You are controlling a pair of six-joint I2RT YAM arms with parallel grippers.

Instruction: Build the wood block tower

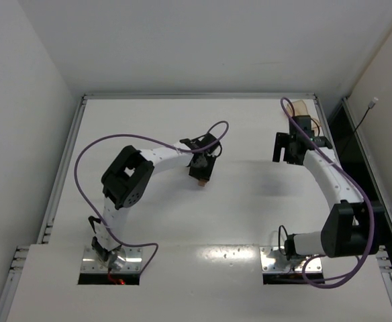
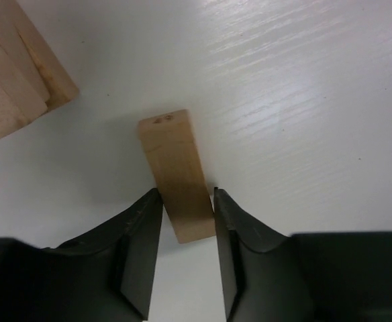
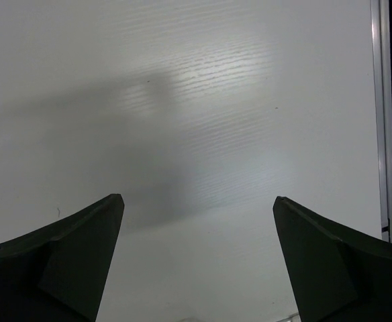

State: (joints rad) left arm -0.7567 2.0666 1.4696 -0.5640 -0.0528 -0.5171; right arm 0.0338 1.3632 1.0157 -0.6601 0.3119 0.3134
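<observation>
My left gripper (image 2: 186, 193) is shut on a light tan wood block (image 2: 176, 171), with a finger against each long side and the block pointing away from the wrist just above the white table. A stack of several more wood blocks (image 2: 15, 74) lies at the upper left corner of the left wrist view, apart from the held one. In the top view my left gripper (image 1: 201, 173) is at mid-table with a bit of tan block (image 1: 201, 181) showing under it; the stack is hidden there. My right gripper (image 3: 197, 198) is open and empty over bare table, at the far right (image 1: 286, 155).
A translucent orange-tan tray (image 1: 303, 107) sits at the table's far right corner, behind the right gripper. A metal rail (image 3: 382, 121) marks the table's right edge. Purple cables loop over both arms.
</observation>
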